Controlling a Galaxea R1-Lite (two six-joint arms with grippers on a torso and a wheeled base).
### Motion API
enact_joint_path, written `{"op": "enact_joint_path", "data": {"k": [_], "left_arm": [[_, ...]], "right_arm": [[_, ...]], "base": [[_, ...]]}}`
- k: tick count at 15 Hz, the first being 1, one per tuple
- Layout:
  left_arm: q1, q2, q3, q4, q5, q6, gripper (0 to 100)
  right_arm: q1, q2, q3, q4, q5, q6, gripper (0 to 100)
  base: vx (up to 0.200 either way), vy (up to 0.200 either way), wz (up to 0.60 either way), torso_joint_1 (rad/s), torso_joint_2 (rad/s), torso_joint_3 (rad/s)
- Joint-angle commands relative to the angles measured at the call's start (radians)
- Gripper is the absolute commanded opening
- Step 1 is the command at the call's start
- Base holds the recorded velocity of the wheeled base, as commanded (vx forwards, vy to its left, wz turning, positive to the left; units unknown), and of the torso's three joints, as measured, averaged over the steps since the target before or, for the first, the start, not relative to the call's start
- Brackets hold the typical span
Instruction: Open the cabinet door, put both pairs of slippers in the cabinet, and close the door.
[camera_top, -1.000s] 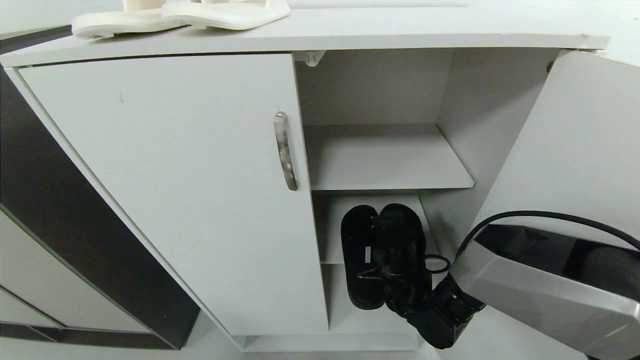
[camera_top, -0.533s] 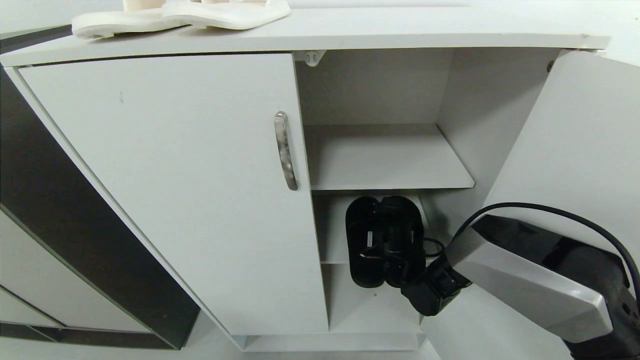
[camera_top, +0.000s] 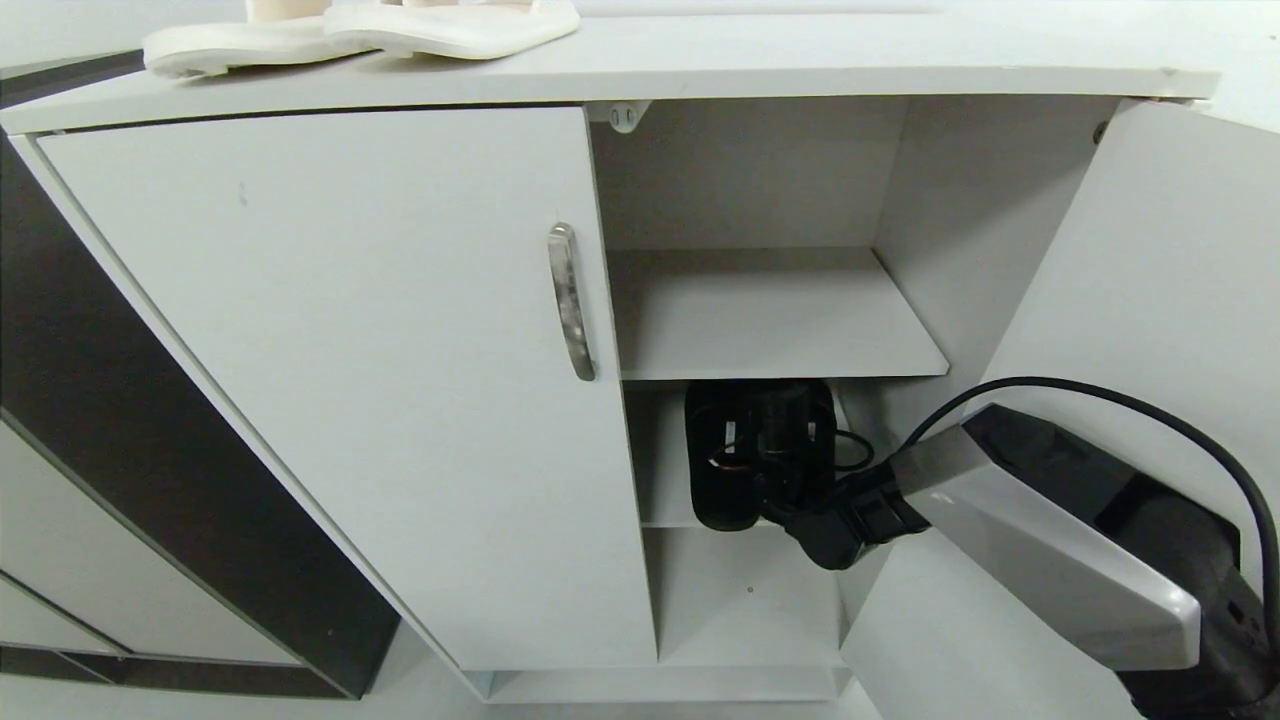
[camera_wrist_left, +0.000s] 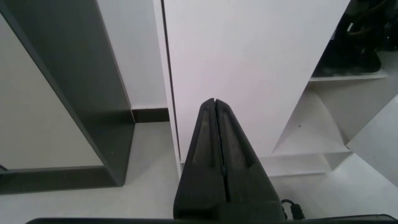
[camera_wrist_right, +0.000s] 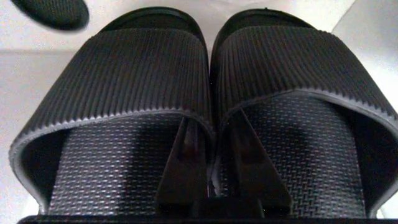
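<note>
A pair of black slippers (camera_top: 745, 450) lies side by side, toes pushed in over the cabinet's middle shelf (camera_top: 660, 470), under the upper shelf (camera_top: 770, 315). My right gripper (camera_top: 785, 480) is shut on the slippers' inner edges; in the right wrist view its fingers (camera_wrist_right: 186, 155) pinch the two ribbed straps (camera_wrist_right: 149, 81) together. A white pair of slippers (camera_top: 360, 35) rests on the cabinet top. The right door (camera_top: 1150, 300) stands open and the left door (camera_top: 350, 350) is closed. My left gripper (camera_wrist_left: 214, 143) is shut on nothing, low in front of the closed door (camera_wrist_left: 249, 62).
The left door carries a metal handle (camera_top: 570, 300). Below the middle shelf is a bare bottom compartment (camera_top: 740, 600). A dark panel (camera_top: 120, 450) stands left of the cabinet, with floor (camera_wrist_left: 149, 155) between them. The right arm's cable (camera_top: 1100, 395) loops in front of the open door.
My right arm has lifted the black slippers and pushed them further into the cabinet, from hanging in front of the lower opening to over the middle shelf. The left gripper's earlier state is not shown.
</note>
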Motion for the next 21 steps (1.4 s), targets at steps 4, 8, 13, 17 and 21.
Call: {"op": "enact_joint_path", "data": {"k": [4, 8, 13, 17, 21], "left_arm": [[0.0, 0.001, 0.0, 0.0, 0.0, 0.001, 0], [0.001, 0.001, 0.0, 0.0, 0.0, 0.001, 0], [0.001, 0.001, 0.0, 0.0, 0.0, 0.0, 0], [0.0, 0.001, 0.0, 0.0, 0.0, 0.0, 0], [0.0, 0.001, 0.0, 0.0, 0.0, 0.001, 0]], "right_arm": [[-0.014, 0.046, -0.077, 0.015, 0.0, 0.0, 0], [-0.015, 0.074, -0.117, 0.033, 0.0, 0.002, 0], [-0.021, 0.108, -0.153, 0.049, 0.001, 0.003, 0], [-0.032, 0.126, -0.166, 0.055, 0.001, 0.003, 0], [-0.032, 0.126, -0.165, 0.053, 0.0, 0.005, 100]], "base": [[0.0, 0.0, 0.0, 0.0, 0.0, 0.0], [0.0, 0.0, 0.0, 0.0, 0.0, 0.0], [0.0, 0.0, 0.0, 0.0, 0.0, 0.0], [0.0, 0.0, 0.0, 0.0, 0.0, 0.0], [0.0, 0.0, 0.0, 0.0, 0.0, 0.0]]}}
